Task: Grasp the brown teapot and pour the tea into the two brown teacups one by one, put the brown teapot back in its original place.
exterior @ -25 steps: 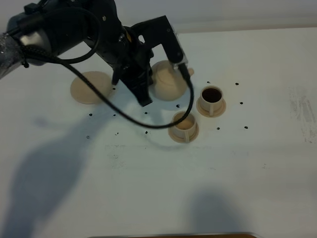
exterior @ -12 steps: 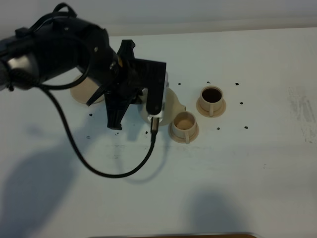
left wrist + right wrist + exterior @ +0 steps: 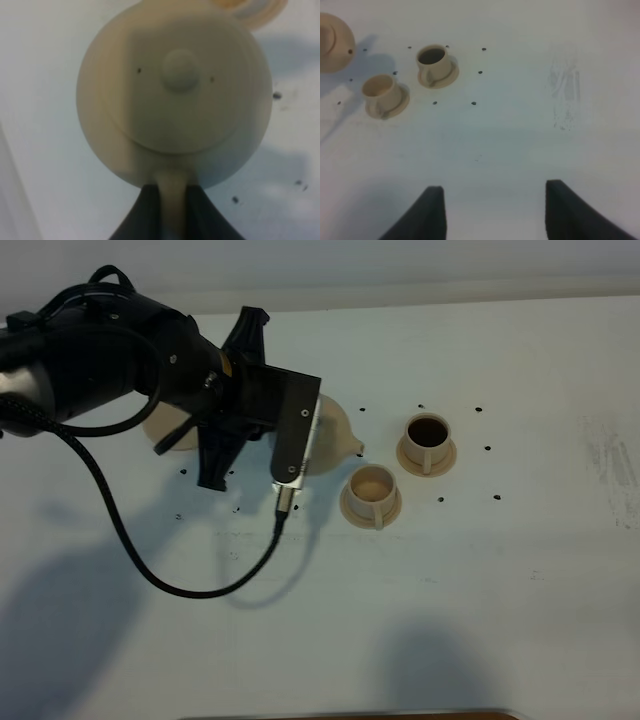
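We have the teapot (image 3: 335, 435) in the left gripper (image 3: 171, 200), whose jaws are clamped on either side of the loop handle (image 3: 172, 182). The pot hangs over the desk (image 3: 520, 570) between the saucer (image 3: 165, 430) and the near cup (image 3: 372, 493). Its spout (image 3: 355, 447) is aimed at that cup but stops short of the rim. We cannot tell how far off the desk it is.

The far cup (image 3: 428, 440) is dark inside, so we judge it filled. The near cup shows a pale inside and looks unpoured.

We read the pot as glazed ceramic: stiff, smooth, brittle, and fairly heavy for its size, more so with tea in it. The handle is the only narrow part the jaws can span, so we take hold there. A grip on a thin loop leaves the round body hanging out in front, and it will want to swing or twist between the fingers when we tip it. A slow tilt would suit it.

The lid (image 3: 180, 70) sits loose as far as we can see, so a steep pour could let it slide off. The cups are small and light, and a knock from the spout would shift them.

The right gripper (image 3: 492, 210) hangs with its jaws apart and empty, well away from the cups.
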Motion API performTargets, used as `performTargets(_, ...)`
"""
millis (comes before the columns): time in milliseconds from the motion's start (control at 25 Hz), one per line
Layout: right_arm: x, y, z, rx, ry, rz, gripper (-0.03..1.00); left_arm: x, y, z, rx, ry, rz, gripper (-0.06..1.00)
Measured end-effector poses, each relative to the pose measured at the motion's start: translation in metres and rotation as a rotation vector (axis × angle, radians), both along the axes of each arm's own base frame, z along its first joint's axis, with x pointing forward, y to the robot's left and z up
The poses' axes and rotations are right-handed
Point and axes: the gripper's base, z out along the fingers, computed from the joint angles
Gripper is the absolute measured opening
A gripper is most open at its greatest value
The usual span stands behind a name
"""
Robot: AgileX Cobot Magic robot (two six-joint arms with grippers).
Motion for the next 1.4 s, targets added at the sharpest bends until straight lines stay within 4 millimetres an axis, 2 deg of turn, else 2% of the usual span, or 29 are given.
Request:
performTargets(400,0.000,0.000,0.000,0.000,0.000,0.000,0.43,0.003,0.001,0.001,0.067,-0.063,-0.081,0.16)
performTargets(720,0.000,0.000,0.000,0.000,0.000,0.000,0.43,0.008,-0.006,-0.016,0.082,-0.063,-0.105,0.16)
performTargets(1080,0.000,0.000,0.000,0.000,0.000,0.000,0.43,0.007,-0.016,-0.020,0.109,-0.104,-0.168,0.16)
performTargets(1400,0.000,0.000,0.000,0.000,-0.001,0.000,0.43,0.008,-0.017,-0.022,0.157,-0.129,-0.216,0.16)
